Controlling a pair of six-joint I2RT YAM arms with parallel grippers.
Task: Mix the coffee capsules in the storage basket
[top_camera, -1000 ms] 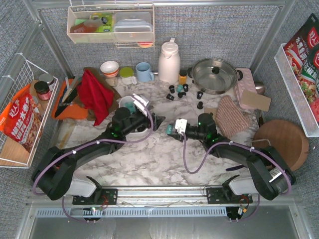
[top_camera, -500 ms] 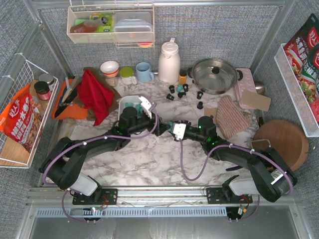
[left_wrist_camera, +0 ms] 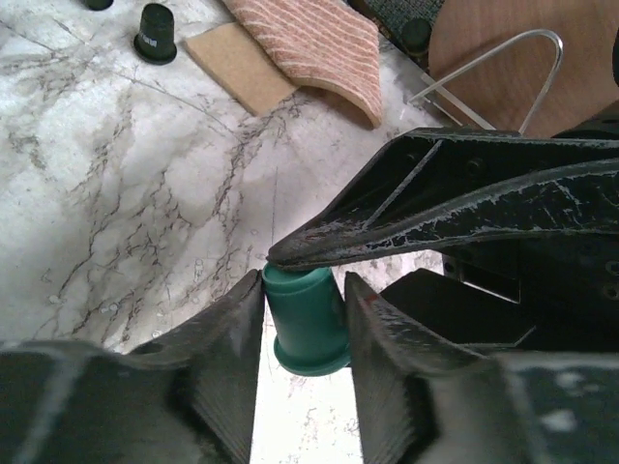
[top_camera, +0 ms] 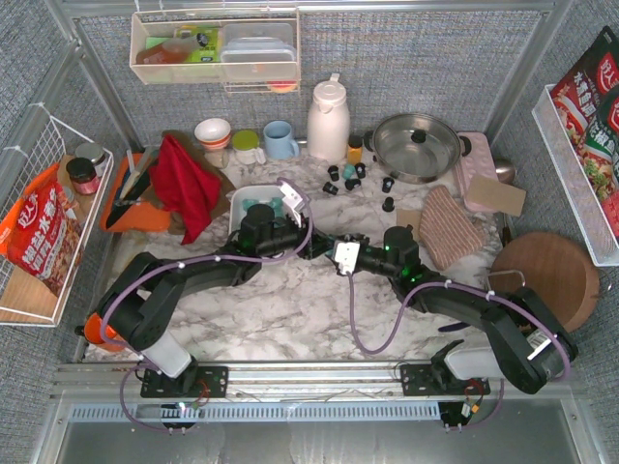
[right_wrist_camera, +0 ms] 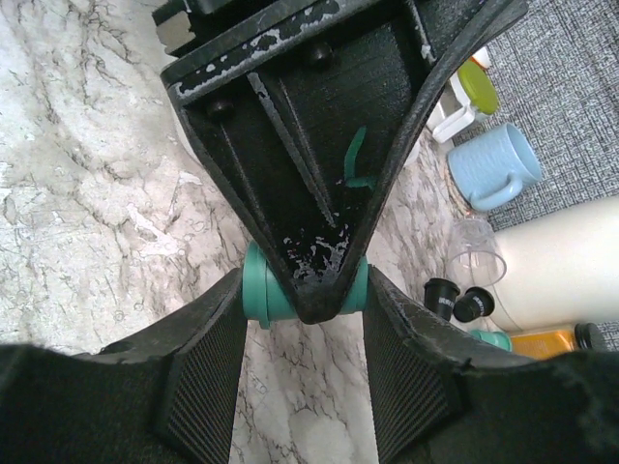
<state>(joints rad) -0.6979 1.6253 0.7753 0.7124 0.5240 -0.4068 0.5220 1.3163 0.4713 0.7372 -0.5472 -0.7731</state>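
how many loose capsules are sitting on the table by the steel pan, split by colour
black capsules: 6
teal capsules: 1
total: 7, as far as the top view shows

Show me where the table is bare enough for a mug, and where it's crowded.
Bare: the marble between the left arm and right arm, ahead of their bases. Crowded: the back row from the bowls to the pan, the loose capsules before the thermos, and the middle, where the left claw and right claw meet on a teal capsule.
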